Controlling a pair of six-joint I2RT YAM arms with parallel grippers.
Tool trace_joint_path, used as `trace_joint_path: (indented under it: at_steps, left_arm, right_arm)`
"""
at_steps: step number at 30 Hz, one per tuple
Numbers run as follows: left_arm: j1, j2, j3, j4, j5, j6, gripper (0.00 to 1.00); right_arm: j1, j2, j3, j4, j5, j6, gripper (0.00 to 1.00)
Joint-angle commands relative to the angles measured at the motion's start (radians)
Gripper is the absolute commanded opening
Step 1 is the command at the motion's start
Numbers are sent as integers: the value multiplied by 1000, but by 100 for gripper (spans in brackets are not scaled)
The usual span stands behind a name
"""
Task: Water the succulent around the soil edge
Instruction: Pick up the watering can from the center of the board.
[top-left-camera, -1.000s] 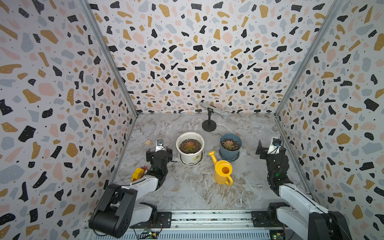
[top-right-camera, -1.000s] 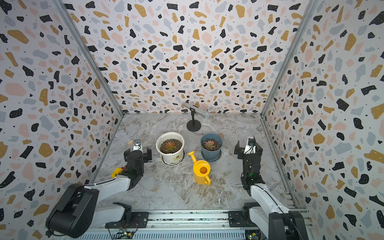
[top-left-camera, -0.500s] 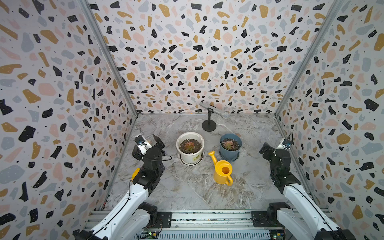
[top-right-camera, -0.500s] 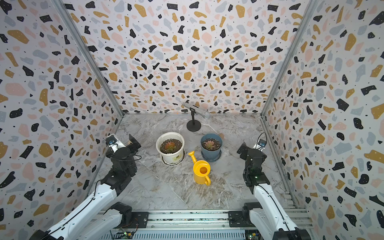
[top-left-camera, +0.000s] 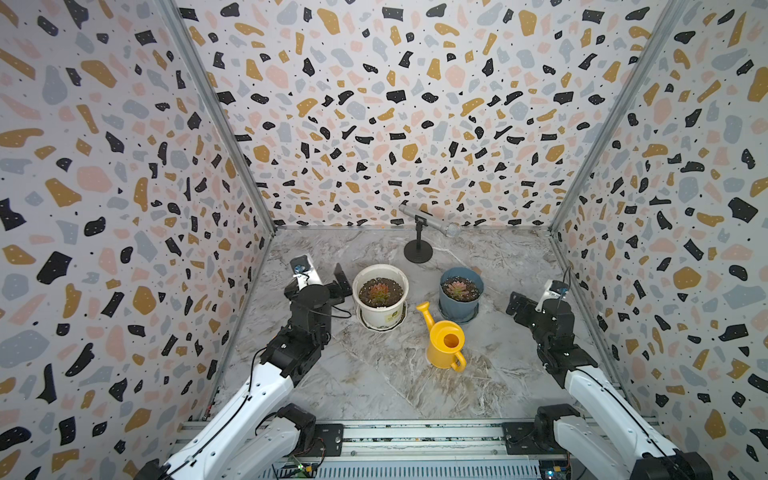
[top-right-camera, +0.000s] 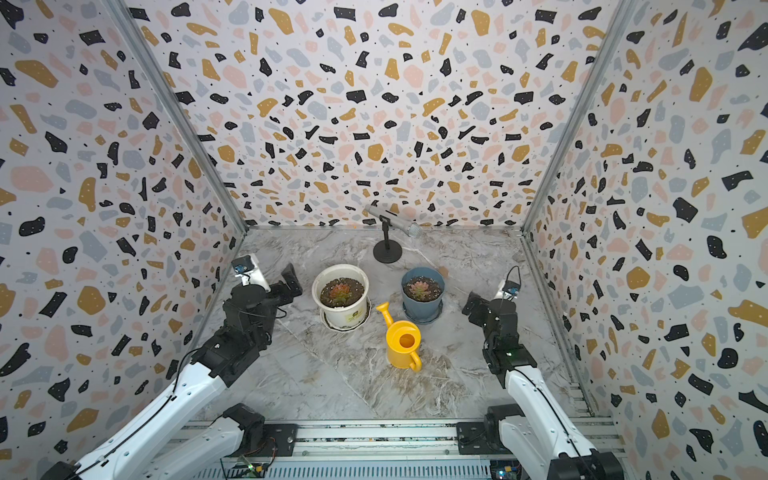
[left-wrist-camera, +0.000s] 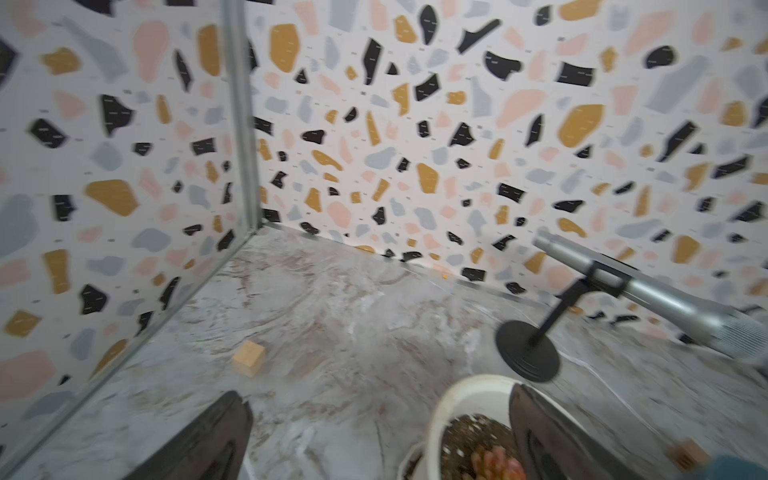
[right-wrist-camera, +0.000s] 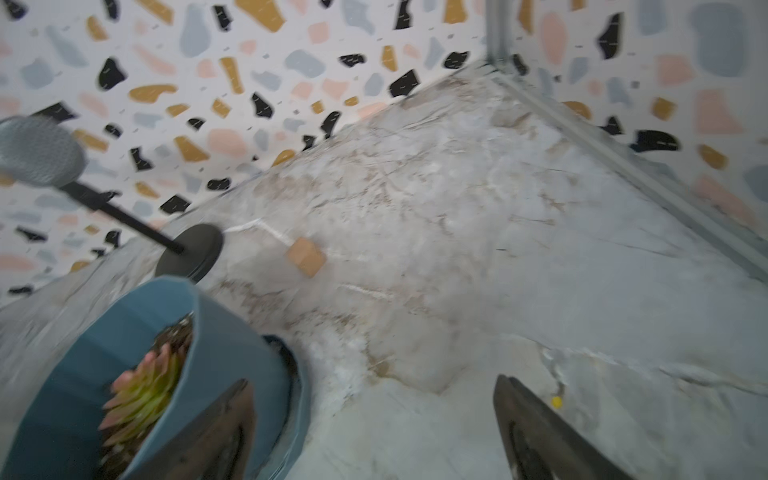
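Currently | left gripper (left-wrist-camera: 374, 415): wide, empty, beside white round pot (top-left-camera: 380, 319); right gripper (right-wrist-camera: 374, 388): wide, empty, near blue pot (top-left-camera: 457, 309) | yellow plastic watering can (top-left-camera: 445, 345): upright, ungripped

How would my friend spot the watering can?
On the marble table, a white pot and a blue pot stand in the middle. The watering can stands just in front of them. Unlike the pots, it is bright yellow, with a spout and a handle.

Left succulent pot (top-left-camera: 380, 297) and right succulent pot (top-left-camera: 461, 296) side by side on table (top-left-camera: 374, 386); watering can (top-left-camera: 446, 347) just in front, between them; microphone stand (top-left-camera: 418, 252) behind both.
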Motion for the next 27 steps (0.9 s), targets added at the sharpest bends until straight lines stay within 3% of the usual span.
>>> trace_joint_path:
  at_steps: [1,6,13,19,24,27]
  left_arm:
    - [-60,-1,128,-202,223,52,100]
    - [-160,-31,275,-520,438,77,100]
    - [-301,-70,191,-708,637,91,100]
    - [-463,-76,99,-687,610,147,100]
    - [-471,3,57,-666,578,158,100]
    - [-471,-16,35,-646,583,138,100]
  right_arm:
    - [144,10,114,-51,-97,-83,92]
    - [332,50,250,-290,-152,-121,89]
    - [442,54,367,-614,-393,-119,83]
    - [528,-45,292,-654,-501,-49,81]
    - [532,-102,188,-695,-467,-36,74]
    - [539,-105,140,-661,-457,-13,65]
